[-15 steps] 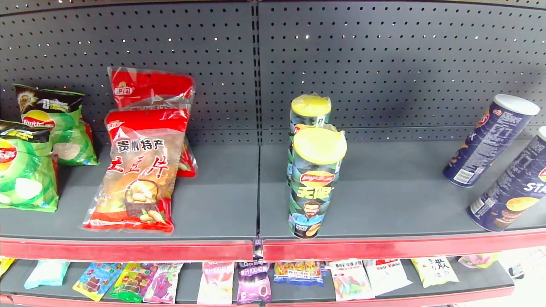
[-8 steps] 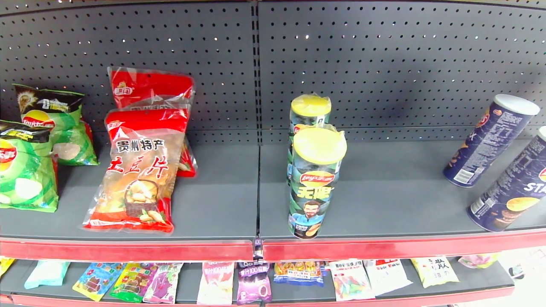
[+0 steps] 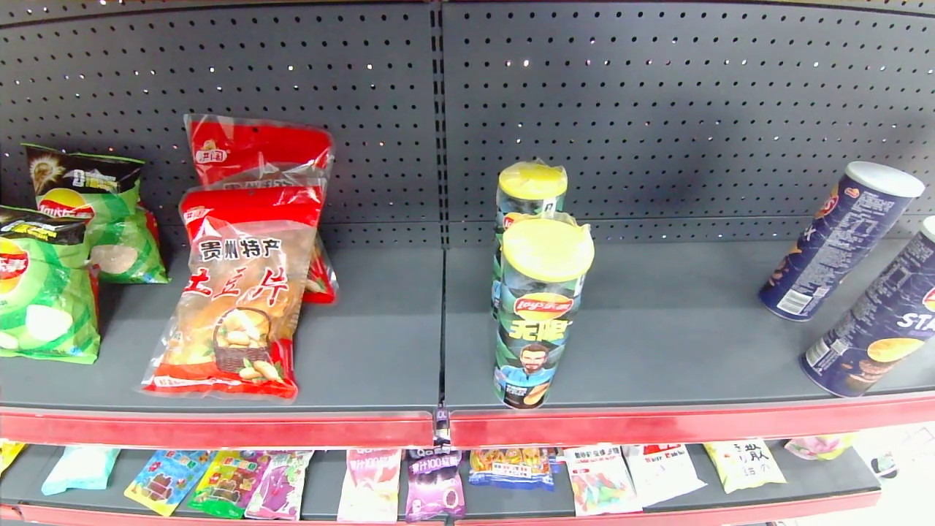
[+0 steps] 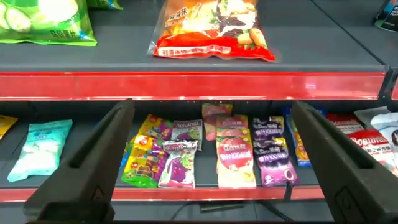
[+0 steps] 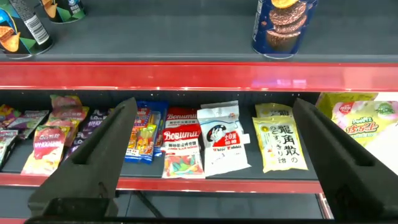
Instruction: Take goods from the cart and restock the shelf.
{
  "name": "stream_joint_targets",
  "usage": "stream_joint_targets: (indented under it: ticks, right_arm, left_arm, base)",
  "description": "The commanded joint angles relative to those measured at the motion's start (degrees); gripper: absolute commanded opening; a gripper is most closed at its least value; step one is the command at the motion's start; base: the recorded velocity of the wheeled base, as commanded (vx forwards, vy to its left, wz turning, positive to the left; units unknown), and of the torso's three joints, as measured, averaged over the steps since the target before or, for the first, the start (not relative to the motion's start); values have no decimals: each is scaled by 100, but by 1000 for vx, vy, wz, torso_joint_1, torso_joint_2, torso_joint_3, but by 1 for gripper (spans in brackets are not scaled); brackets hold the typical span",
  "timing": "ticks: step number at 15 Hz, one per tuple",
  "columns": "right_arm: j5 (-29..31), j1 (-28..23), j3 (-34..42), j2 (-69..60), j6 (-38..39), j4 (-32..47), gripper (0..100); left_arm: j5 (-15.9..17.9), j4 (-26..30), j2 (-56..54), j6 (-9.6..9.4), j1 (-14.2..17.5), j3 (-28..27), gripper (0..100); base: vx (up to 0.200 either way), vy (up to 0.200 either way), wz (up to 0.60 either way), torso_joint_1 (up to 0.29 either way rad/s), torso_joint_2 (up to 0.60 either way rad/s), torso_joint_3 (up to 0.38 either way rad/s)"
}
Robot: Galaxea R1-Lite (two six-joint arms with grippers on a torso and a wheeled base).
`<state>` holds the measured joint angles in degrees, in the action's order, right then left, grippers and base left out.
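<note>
The grey shelf [image 3: 657, 343] with a red front lip holds green chip bags [image 3: 44, 292] at the left, two red snack bags [image 3: 241, 292], two yellow-lidded chip cans [image 3: 540, 314] in the middle and two dark blue cans [image 3: 840, 241] at the right. My left gripper [image 4: 211, 168] hangs open and empty in front of the shelf's red lip, below the red snack bag [image 4: 214, 28]. My right gripper [image 5: 214, 165] is open and empty too, facing the lower shelf below a dark blue can [image 5: 283, 25].
The lower shelf [image 3: 825, 482] carries a row of small candy and snack packets [image 3: 431, 482]. A perforated back panel [image 3: 657, 109] closes the shelf behind. Bare shelf floor lies between the yellow-lidded cans and the blue cans.
</note>
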<state>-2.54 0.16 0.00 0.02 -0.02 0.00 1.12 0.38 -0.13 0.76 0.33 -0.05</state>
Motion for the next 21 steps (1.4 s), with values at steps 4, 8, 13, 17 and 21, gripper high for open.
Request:
stream_joint_targets:
  ticks: [4, 8, 13, 17, 21]
  right_arm:
    - [-1, 2, 0, 6, -6, 0, 100]
    - [-1, 2, 0, 6, 2, 0, 100]
    - [-1, 2, 0, 6, 2, 0, 100]
    - [-1, 2, 0, 6, 2, 0, 100]
    - [-1, 2, 0, 6, 2, 0, 100]
  left_arm:
    - [2, -3, 13, 4, 2, 5, 100]
    - [2, -3, 13, 4, 2, 5, 100]
    - [2, -3, 13, 4, 2, -4, 100]
    - [2, -3, 13, 4, 2, 5, 100]
    - [2, -3, 13, 4, 2, -4, 100]
  base:
    - [0, 0, 0, 0, 0, 0]
    - [0, 0, 0, 0, 0, 0]
    - [0, 0, 0, 0, 0, 0]
    - [0, 0, 0, 0, 0, 0]
    - [0, 0, 0, 0, 0, 0]
